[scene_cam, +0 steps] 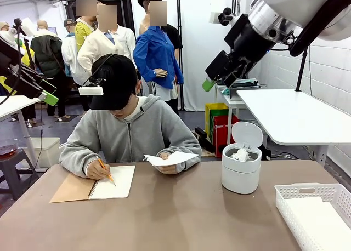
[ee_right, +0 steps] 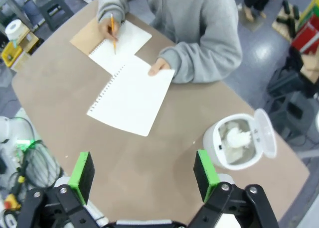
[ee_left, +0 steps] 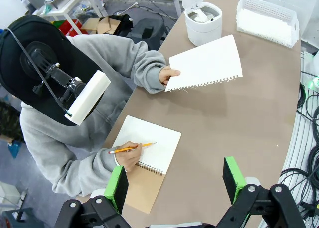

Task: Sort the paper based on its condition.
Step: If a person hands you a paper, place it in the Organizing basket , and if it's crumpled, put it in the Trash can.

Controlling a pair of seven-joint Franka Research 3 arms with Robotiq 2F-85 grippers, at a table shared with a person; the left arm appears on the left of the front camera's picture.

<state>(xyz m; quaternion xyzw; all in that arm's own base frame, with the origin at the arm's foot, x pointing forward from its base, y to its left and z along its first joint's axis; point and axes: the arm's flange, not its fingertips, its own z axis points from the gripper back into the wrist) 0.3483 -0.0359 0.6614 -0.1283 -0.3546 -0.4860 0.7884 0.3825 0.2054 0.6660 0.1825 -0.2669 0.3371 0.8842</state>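
The person's hand holds a flat white sheet of paper (scene_cam: 173, 159) (ee_left: 204, 63) (ee_right: 132, 96) with a torn, perforated edge just above the table. A crumpled white wad (scene_cam: 240, 154) (ee_right: 237, 137) lies inside the small white bin. Flat sheets (scene_cam: 323, 218) rest in the lattice basket. My left gripper (scene_cam: 48, 96) (ee_left: 174, 183) hangs high at the left, open and holding nothing. At the upper right my right gripper (scene_cam: 210, 83) (ee_right: 143, 175) is open too, well above the table, with nothing between its green pads.
The person writes with a pencil (scene_cam: 105, 170) in a spiral notebook (scene_cam: 112, 182) (ee_left: 149, 151) with a brown cover. A white bin (scene_cam: 241, 174) (ee_left: 203, 21) (ee_right: 219, 148) stands lid-up at centre right. A white lattice basket (scene_cam: 290, 193) (ee_left: 266, 21) sits at the near right corner.
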